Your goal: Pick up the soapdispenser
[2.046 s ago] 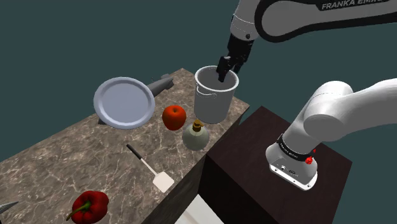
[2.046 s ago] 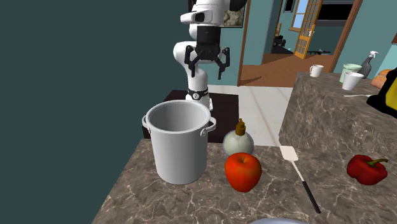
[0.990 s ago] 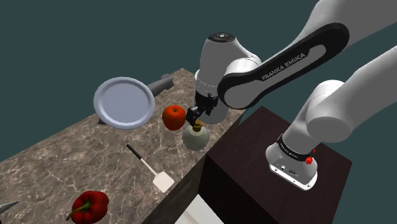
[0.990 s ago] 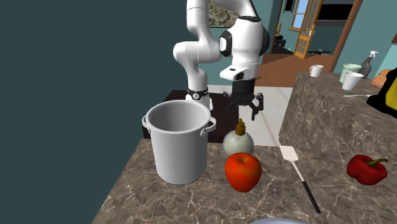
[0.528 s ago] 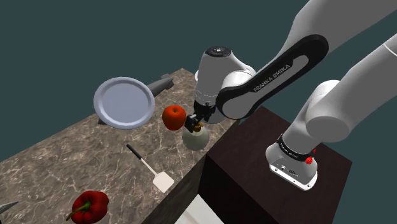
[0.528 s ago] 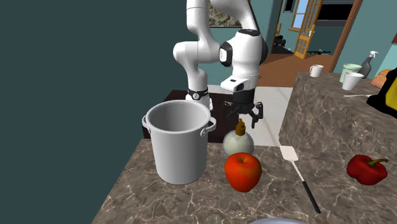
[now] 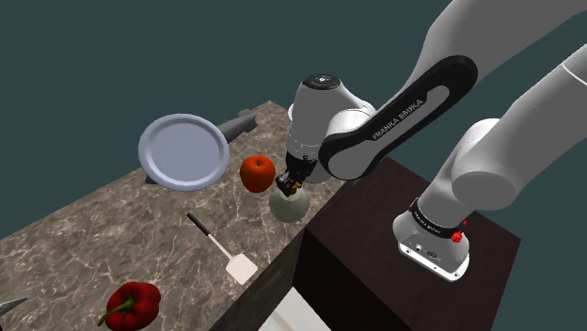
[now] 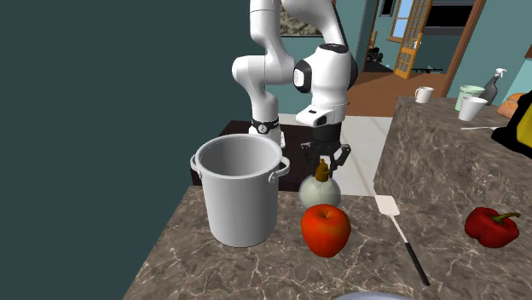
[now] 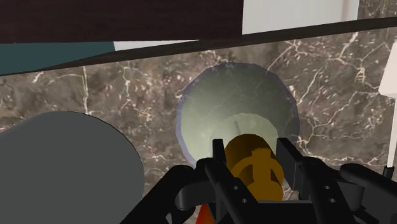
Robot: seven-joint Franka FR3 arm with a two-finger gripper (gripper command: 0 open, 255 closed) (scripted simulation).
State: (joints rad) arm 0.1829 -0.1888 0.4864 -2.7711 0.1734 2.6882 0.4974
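On the dark marbled surface [image 7: 94, 226], close to the edge nearest the stand [image 7: 372, 221]: the soapdispenser [image 7: 287, 207], upright, with a pale round body and a gold pump top [image 8: 322, 170]. Directly above it, the black gripper [image 7: 293, 181], pointed straight down and spread apart, with 1 finger [image 9: 219, 173] on each side of the gold pump top and nothing clasped. In the second exterior view, fingertips down at about the level of the pump, well clear of the round body below. From the wrist view, hard to tell whether either pad touches the pump.

Just beside the soapdispenser, toward the shoulder view's left: a red fruit [image 7: 258, 173], near but apart from it. Further that way, a grey pan [image 7: 183, 151] lying flat, handle toward the far edge. At the second exterior view's left, next to both fruit and soapdispenser: a tall grey pot [image 8: 240, 192] with 2 side handles, upright and open at the top.

Toward the shoulder view's lower left, well apart from the soapdispenser: a spatula [image 7: 226, 250] lying flat, white blade and dark handle, and beyond it a red bell pepper [image 7: 132, 305].

At the second exterior view's right, a 2nd surface [image 8: 426, 153] of the same marble, bearing 2 pale cups [image 8: 471, 108] and a spray bottle [image 8: 493, 83]
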